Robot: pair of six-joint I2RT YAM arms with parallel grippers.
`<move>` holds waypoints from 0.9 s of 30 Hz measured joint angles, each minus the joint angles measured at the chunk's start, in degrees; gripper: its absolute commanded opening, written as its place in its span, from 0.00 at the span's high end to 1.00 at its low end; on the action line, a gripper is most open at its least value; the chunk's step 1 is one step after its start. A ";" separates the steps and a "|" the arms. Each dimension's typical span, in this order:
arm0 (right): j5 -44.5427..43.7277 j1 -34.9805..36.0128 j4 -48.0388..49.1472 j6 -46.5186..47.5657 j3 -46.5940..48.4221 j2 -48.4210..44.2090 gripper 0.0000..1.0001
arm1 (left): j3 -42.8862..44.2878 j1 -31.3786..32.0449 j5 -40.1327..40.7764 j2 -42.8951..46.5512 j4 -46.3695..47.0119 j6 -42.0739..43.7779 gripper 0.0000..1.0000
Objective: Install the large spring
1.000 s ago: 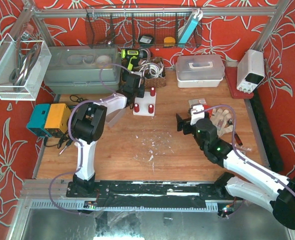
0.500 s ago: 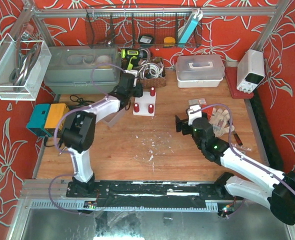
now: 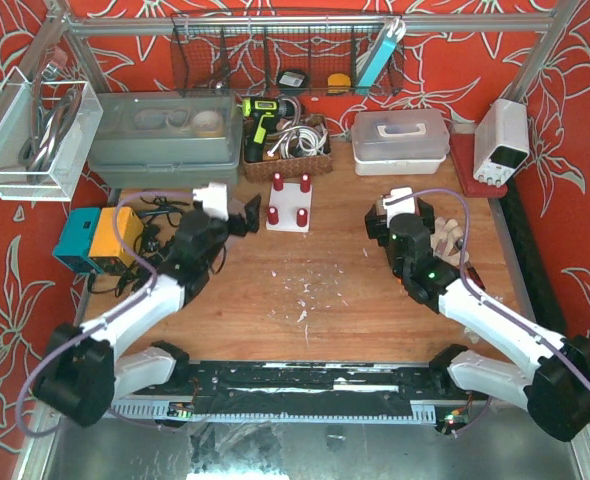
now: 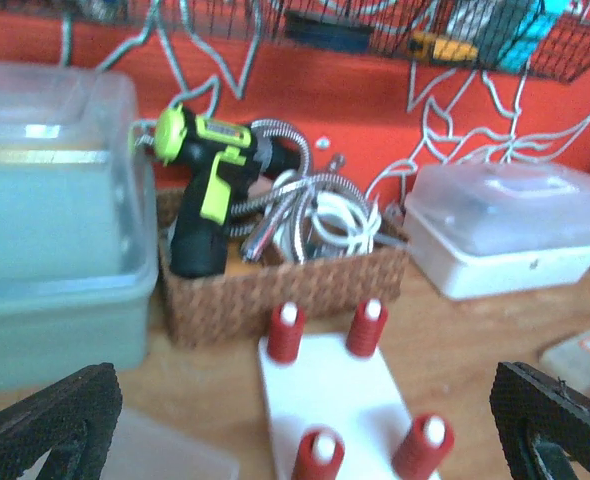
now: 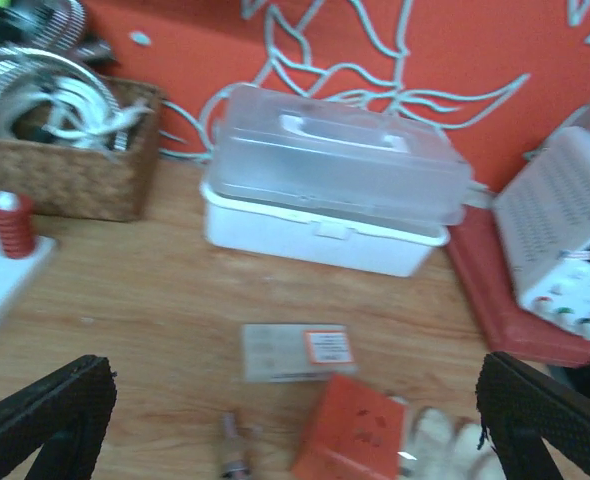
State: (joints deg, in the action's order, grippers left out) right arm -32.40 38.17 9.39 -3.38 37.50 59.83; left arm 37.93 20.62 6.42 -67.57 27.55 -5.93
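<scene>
Top external view: the left jaws are being held wide apart, with nothing between them, just left of a white plate that is lying on the bench. Four red springs are being carried upright on the plate's white-tipped pegs, two at the rear and two nearer; which of them is the large spring cannot be told. Behind the plate, a wicker basket with a green drill is being shown by the left wrist camera. The right jaws are likewise being held open and empty, well right of the plate, near a small orange box and facing a clear lidded case.
</scene>
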 measured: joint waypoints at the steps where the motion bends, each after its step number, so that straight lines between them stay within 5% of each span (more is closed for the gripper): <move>1: -0.66 -0.81 0.61 1.49 0.02 0.50 0.01 | -4.55 0.00 0.09 2.75 2.43 0.22 0.00; 6: -2.71 -7.08 3.50 6.84 -2.51 3.10 0.01 | -20.24 0.07 4.66 10.10 7.85 2.73 0.00; 14: 0.68 -17.79 9.84 7.76 -14.03 3.58 0.01 | -29.66 -3.89 13.68 14.60 15.78 10.58 0.00; 27: 9.38 -22.91 29.94 10.19 -17.99 17.92 0.01 | -30.56 -12.74 5.99 -4.02 28.57 10.12 0.00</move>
State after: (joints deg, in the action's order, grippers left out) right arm -23.03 15.27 39.33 6.81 19.51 77.76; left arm 7.38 7.88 12.40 -71.59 56.12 4.19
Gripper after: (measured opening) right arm 0.989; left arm 0.999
